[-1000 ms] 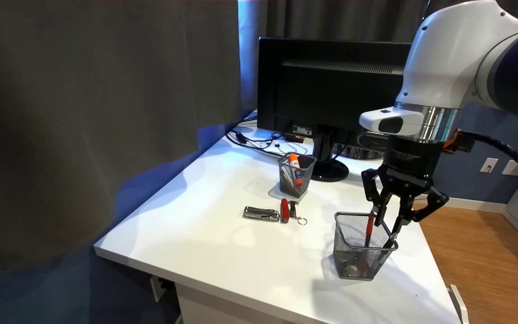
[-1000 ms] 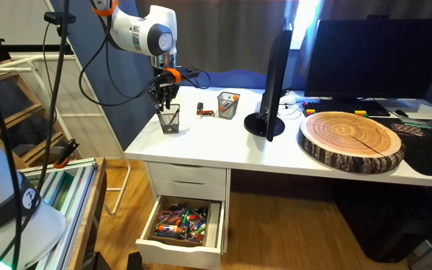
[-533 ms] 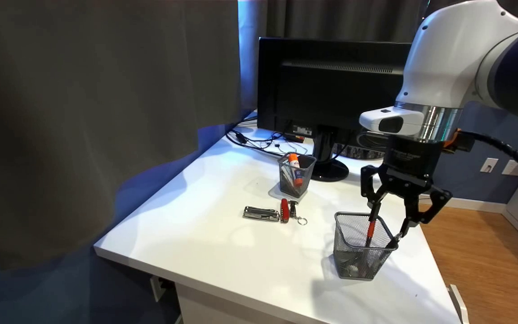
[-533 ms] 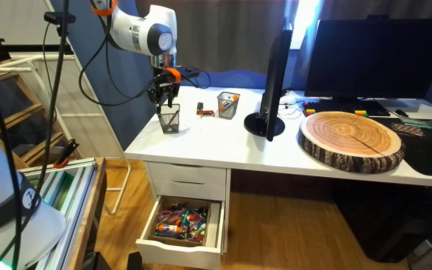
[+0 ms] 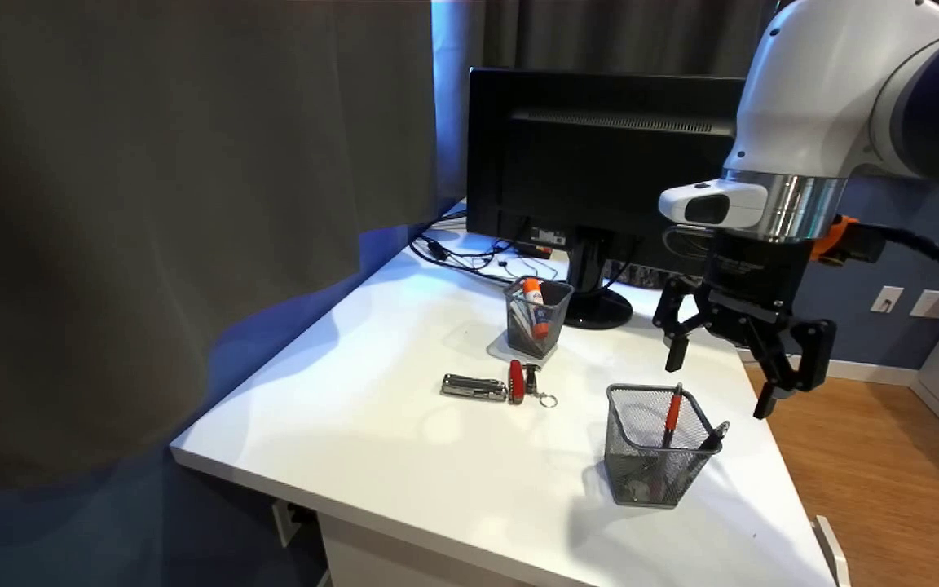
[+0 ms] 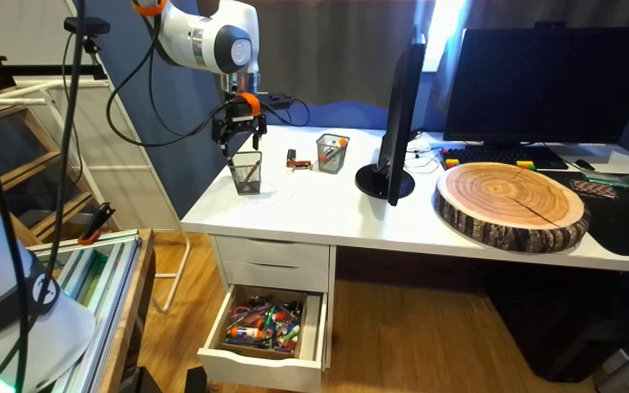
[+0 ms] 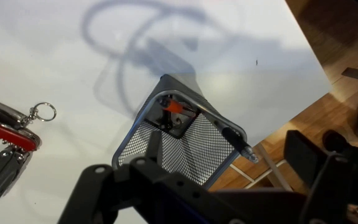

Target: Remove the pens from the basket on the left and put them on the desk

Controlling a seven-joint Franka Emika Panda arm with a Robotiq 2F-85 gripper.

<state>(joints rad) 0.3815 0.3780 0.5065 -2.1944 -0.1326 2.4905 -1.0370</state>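
Hanging with its two fingers spread wide and nothing held, the black, jointed, two-finger pincer [image 5: 717, 391] points down over one side of the dark grey, squarish, tapering wire-mesh basket [image 5: 642, 466]. The step in hand looks like lining up for a pick-up, the grasp not yet made. In the wrist view one fingertip [image 7: 154, 143] shows over the basket's mouth and the other beyond its rim.

Below the pincer, and seen from the wrist between the fingers, a slim black pen [image 7: 235, 139] with a clear, shiny end leans on the rim and pokes out past it. Also below, nearer the fingertip over the mouth, a slim red stick pen [image 5: 672, 414] with dark ends slants inside the basket, its top close to the rim. What lies at the basket's bottom is too unclear to name.

The next move probably calls for settling on one pen, centring the fingers about its raised end, lowering without catching the wire rim, then closing and drawing it up along its slant.

Farther down, under the basket, spreads the smooth white rectangular desk [image 5: 404, 465], where the pens are to be laid. Off to the pincer's side on it lie a red oval pocketknife [image 5: 516, 381] and a silver metal multitool [image 5: 473, 387]; farther from the pincer stands a second grey wire-mesh holder [image 5: 555, 328] with an orange-ended white glue stick [image 5: 536, 308], and beyond that a flat black monitor [image 5: 600, 155].
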